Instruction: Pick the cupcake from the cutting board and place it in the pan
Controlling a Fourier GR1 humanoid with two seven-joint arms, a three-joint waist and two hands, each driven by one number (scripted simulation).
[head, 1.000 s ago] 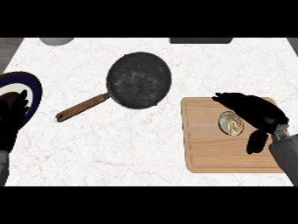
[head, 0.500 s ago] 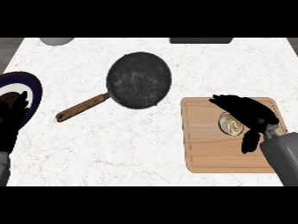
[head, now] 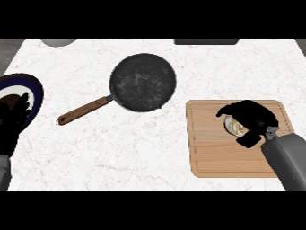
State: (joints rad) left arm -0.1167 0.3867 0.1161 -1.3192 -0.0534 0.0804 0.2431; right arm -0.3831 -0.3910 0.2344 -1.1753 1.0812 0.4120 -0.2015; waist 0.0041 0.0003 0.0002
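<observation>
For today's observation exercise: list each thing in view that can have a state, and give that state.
Pan: empty, right way up.
Cupcake: on the cutting board, partly hidden.
Cutting board: lying flat, bearing the cupcake.
Right hand: fingers curled round the cupcake.
Left hand: open, resting over the plate.
Plate: partly covered by the left hand.

right hand (head: 253, 116): forearm angled in, fingers and thumb curled round cupcake (head: 234, 126)
left hand (head: 8, 128): open, fingers up, left edge

Kitchen: marble counter (head: 181, 58), pan (head: 142, 81), cutting board (head: 215, 152), plate (head: 23, 90).
</observation>
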